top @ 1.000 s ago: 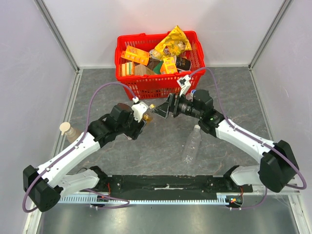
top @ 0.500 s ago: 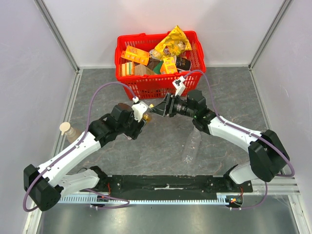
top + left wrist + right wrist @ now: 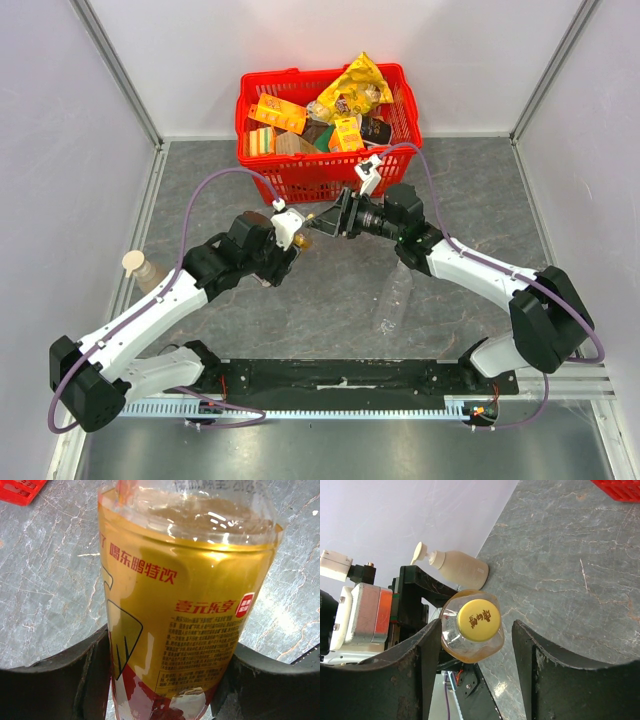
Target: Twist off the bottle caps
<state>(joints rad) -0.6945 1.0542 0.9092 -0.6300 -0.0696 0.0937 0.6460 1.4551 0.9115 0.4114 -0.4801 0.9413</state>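
My left gripper [image 3: 167, 680] is shut on the body of a bottle with a yellow and red label [image 3: 185, 590], held off the table and pointing right in the top view [image 3: 312, 222]. Its yellow bottle cap [image 3: 478, 620] faces the right wrist camera. My right gripper [image 3: 476, 630] stands open around that cap: one finger [image 3: 427, 645] is close against the bottle's shoulder, the other finger [image 3: 525, 640] is well apart from it. In the top view the two grippers [image 3: 300, 228] [image 3: 330, 222] meet nose to nose in front of the basket. No white or blue cap shows clearly.
A red basket [image 3: 262, 162] full of packets stands at the back. A clear bottle [image 3: 393, 297] lies on the table under my right arm. A brownish bottle with a beige cap [image 3: 145, 270] stands at the left wall, also in the right wrist view [image 3: 455, 569].
My right gripper has slid left onto the bottle's cap end and its jaws have narrowed around the cap; the right elbow swung inward. The left arm kept still with the bottle.
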